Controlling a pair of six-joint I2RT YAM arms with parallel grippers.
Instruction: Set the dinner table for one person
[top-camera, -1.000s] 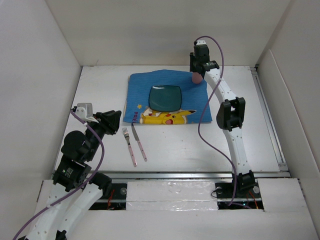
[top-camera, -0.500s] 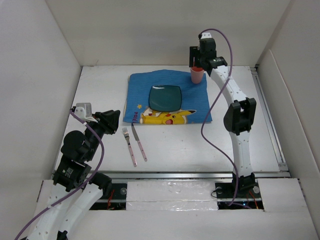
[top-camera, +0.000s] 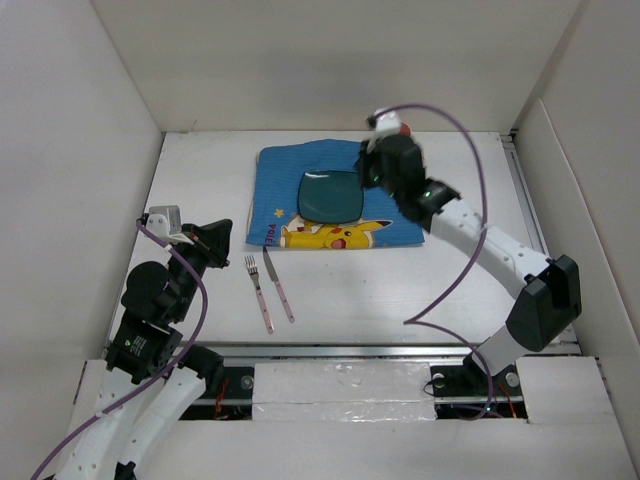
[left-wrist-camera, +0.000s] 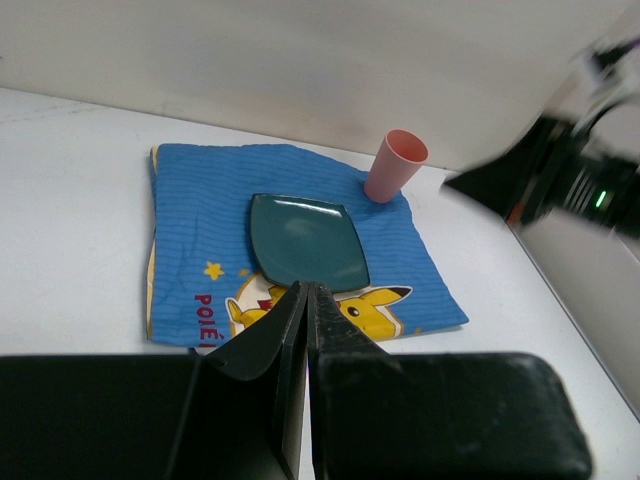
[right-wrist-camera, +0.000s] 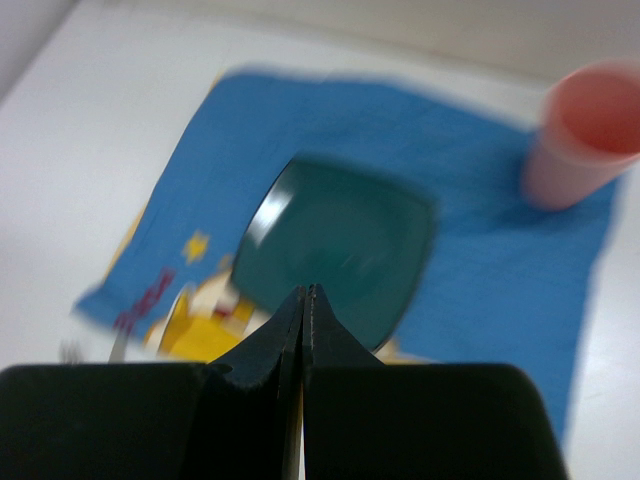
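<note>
The left gripper and right gripper are closed on nothing, and ahead of them the plate and cup sit on the mat, ready for dinner.

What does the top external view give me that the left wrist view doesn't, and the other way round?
Only top external: the fork and knife lying side by side on the bare dinner table, nearer the arms than the blue placemat. Only left wrist: the pink cup standing upright on that placemat's far right corner. Both: the placemat with the teal plate on it.
</note>
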